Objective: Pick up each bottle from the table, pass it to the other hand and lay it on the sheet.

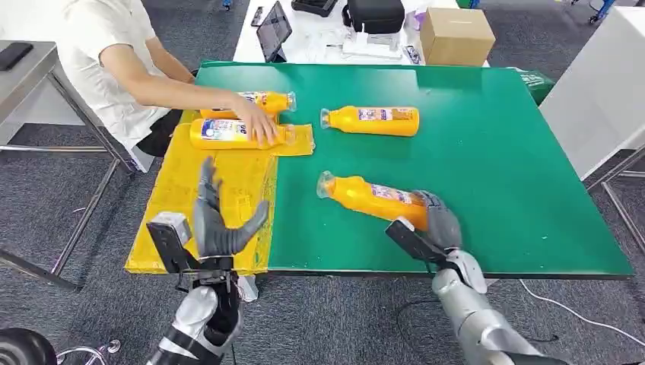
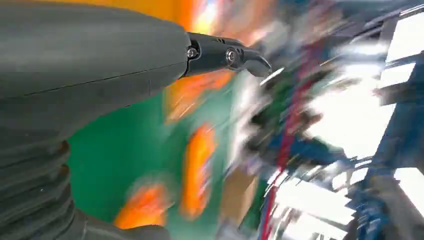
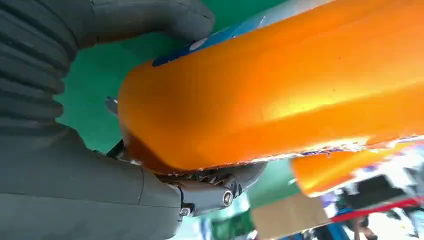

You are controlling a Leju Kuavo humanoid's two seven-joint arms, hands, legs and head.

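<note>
Right robot hand (image 1: 440, 224) grips the near bottle (image 1: 370, 196) at its base, long axis pointing toward the sheet (image 1: 220, 182); left robot hand (image 1: 220, 220) waits empty, fingers spread.

A person's arm (image 1: 182, 93) reaches across the upper left, its hand on a bottle (image 1: 228, 134) lying on the yellow sheet (image 1: 182, 198); the sheet's lower part lies bare. Bare green mat (image 1: 502, 152) spreads to the right.

Two bottles (image 1: 242, 122) on sheet (image 1: 205, 205) left; two bottles (image 1: 373, 156) on table (image 1: 494, 167) right
</note>
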